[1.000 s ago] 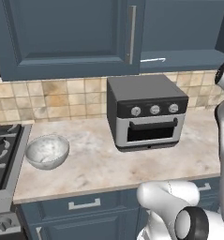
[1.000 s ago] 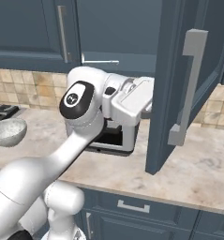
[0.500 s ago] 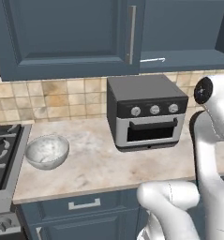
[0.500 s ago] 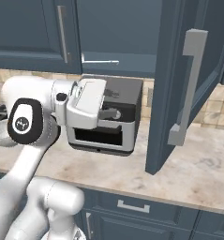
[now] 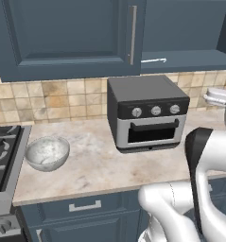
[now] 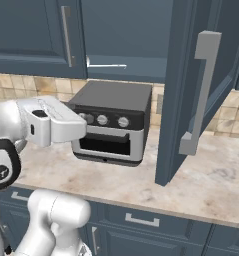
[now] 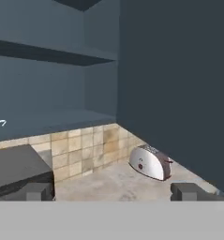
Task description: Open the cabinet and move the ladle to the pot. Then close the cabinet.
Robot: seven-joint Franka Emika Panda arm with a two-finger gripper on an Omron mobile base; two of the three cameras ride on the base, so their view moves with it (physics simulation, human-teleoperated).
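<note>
With jaws standing fully apart and clamped on nothing, raise the gripper [image 7: 113, 192] from beside the toaster oven [image 6: 111, 122] toward the open half of the cabinet [image 6: 126, 30]. Swing the wrist toward nine o'clock in the hand view, away from the toaster [image 7: 151, 162] at four o'clock. Steer clear of the swung-out door [image 6: 191, 90] at three o'clock in the right base view. Aim for the ladle [image 6: 106, 65], lying flat on the bottom shelf at twelve o'clock above the toaster oven, thin handle alone visible. Approach level with the shelf, straddle the handle crosswise, close gently, then lift before withdrawing, probably avoiding a scrape along the shelf lip.
</note>
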